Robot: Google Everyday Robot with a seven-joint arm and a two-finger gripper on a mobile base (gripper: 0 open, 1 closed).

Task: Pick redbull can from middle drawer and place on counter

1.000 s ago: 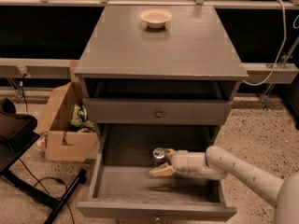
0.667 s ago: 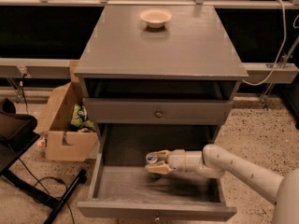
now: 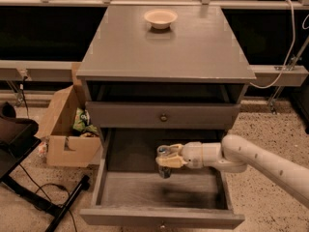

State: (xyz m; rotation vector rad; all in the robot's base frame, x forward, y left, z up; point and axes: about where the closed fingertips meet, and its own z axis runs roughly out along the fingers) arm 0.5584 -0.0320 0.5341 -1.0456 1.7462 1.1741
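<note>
Silver-and-blue slim redbull can point(image 3: 162, 152) should be light, thin-walled and slick, so mid-body is the spot. The cream end effector point(image 3: 165, 161) is clamped right there, inside the deep grey middle drawer point(image 3: 159, 217). At 12 o'clock the shallower knobbed drawer front point(image 3: 163, 116) could snag the lift. A cream bowl point(image 3: 161, 18) sits on the grey bench point(image 3: 193, 52).

one camera | high front, down at cabinet point(image 3: 193, 52) | near | claw point(image 3: 164, 161) clasps redbull can point(image 3: 164, 171) above middle drawer point(image 3: 159, 218)

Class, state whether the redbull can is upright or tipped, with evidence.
Upright: the redbull can is vertical, silver top facing up, inside the open middle drawer, the claw closed around its middle.
</note>
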